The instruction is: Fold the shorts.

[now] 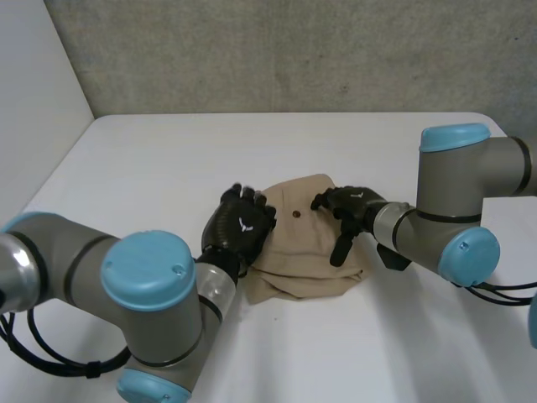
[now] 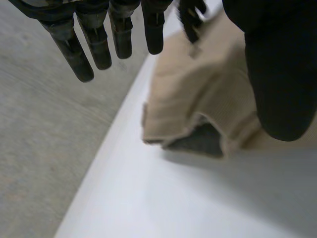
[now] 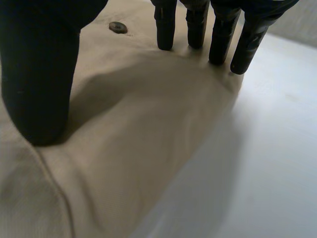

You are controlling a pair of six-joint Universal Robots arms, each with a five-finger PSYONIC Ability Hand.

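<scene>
**White table, grey wall: shorts bundled at centre, one hand on each side**

White table (image 1: 151, 159) stands against a grey textured wall (image 1: 294, 50).

1. Left arm (image 1: 143, 285): enters from the near left corner and reaches toward the middle of the table.
2. Left hand (image 1: 242, 225): positioned at the left edge of the shorts (image 1: 302, 252). In the left wrist view its fingers (image 2: 99, 44) are extended straight and spread, with nothing between them. The thumb (image 2: 282, 74) hangs over the cloth. Contact with the cloth cannot be confirmed. The hand holds nothing.
3. Shorts: beige, folded into a compact bundle at the centre of the table, between the two hands. A dark button (image 1: 296, 215) faces up on the top layer. In the left wrist view, one edge gapes open and shows a dark interior.
4. Right hand (image 1: 348, 210): placed on the right part of the shorts. In the right wrist view its fingers (image 3: 223, 29) are straight, with the tips down on the cloth near the button. The thumb (image 3: 39, 74) presses flat on the fabric. No cloth is pinched.
5. Right arm (image 1: 453, 193): enters from the right side.
</scene>
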